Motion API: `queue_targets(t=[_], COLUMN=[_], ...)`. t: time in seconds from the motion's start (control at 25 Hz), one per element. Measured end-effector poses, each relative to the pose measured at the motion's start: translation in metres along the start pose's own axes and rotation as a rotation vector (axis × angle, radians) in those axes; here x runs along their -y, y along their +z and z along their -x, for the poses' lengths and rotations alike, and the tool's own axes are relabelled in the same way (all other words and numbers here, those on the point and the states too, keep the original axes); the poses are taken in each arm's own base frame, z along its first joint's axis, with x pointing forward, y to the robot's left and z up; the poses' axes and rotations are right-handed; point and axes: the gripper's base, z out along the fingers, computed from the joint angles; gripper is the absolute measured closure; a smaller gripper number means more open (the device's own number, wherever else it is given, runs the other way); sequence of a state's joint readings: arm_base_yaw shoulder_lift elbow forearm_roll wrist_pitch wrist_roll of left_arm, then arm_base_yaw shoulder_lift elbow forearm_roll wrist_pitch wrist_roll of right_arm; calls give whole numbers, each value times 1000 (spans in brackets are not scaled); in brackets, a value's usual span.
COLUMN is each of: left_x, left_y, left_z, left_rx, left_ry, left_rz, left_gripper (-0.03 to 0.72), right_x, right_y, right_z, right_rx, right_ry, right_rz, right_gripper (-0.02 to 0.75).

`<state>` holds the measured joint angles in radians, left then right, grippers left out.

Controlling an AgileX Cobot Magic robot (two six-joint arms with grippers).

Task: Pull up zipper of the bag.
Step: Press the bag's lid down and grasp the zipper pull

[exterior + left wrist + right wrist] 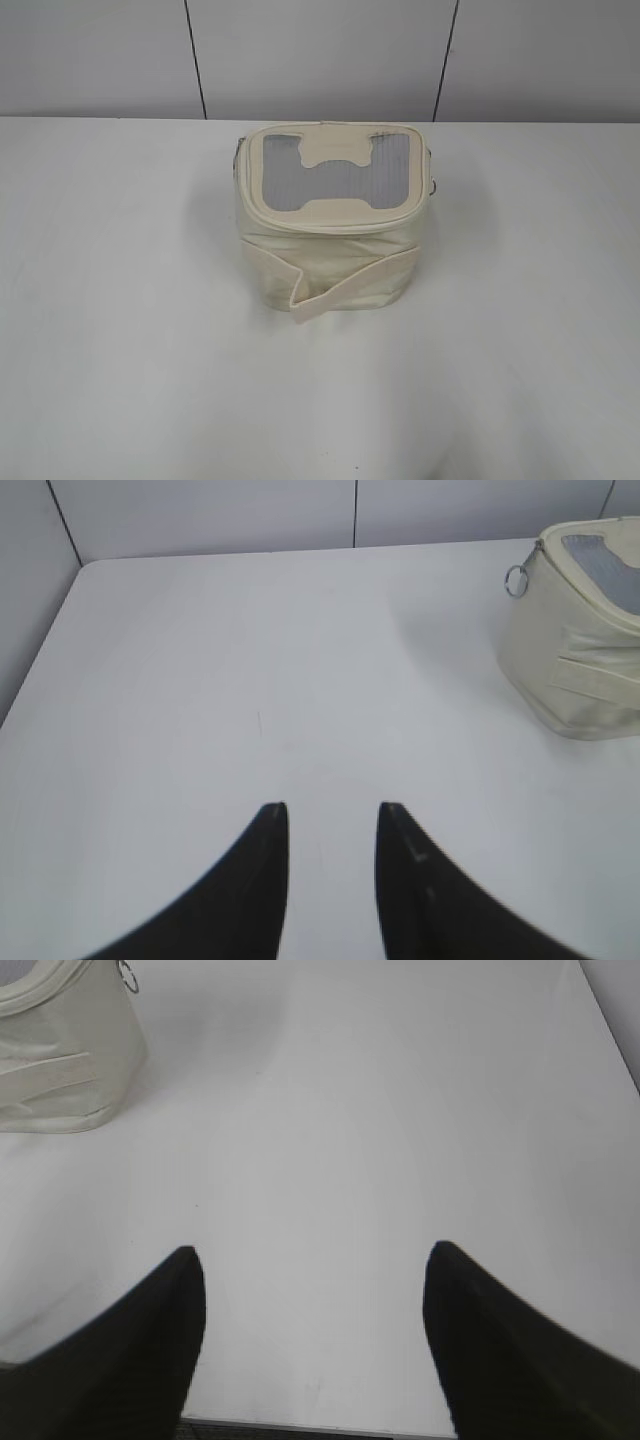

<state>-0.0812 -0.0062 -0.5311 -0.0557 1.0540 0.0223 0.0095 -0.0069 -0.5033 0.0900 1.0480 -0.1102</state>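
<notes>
The cream-beige bag [330, 225] stands upright near the middle of the white table, its grey ribbed lid window facing up. The zipper [330, 229] runs as a thin cream line around the lid's rim. One silver ring pull [515, 579] hangs at the bag's left side, seen in the left wrist view with the bag [580, 650]. Another ring pull [128, 977] shows at the bag's right side in the right wrist view, with the bag [60, 1050]. My left gripper [332, 808] is open over bare table, well short of the bag. My right gripper [312, 1252] is wide open near the table's front edge.
The white table [120, 330] runs back to a grey panelled wall [320, 55]. A loose cream strap band [330, 285] sticks out from the bag's front. The table's front edge [320, 1428] lies just under my right gripper. Neither arm shows in the exterior view.
</notes>
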Motion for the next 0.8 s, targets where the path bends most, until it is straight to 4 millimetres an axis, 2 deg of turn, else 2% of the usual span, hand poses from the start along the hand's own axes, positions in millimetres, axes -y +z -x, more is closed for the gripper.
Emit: queue_targets(t=[0.8], left_x=[0], left_y=[0], left_z=[0], left_rx=[0], left_ry=[0], left_rz=[0], left_gripper=[460], right_x=[0], right_y=[0], right_z=[0], right_rx=[0], right_ry=[0], right_rz=[0], right_gripper=[200])
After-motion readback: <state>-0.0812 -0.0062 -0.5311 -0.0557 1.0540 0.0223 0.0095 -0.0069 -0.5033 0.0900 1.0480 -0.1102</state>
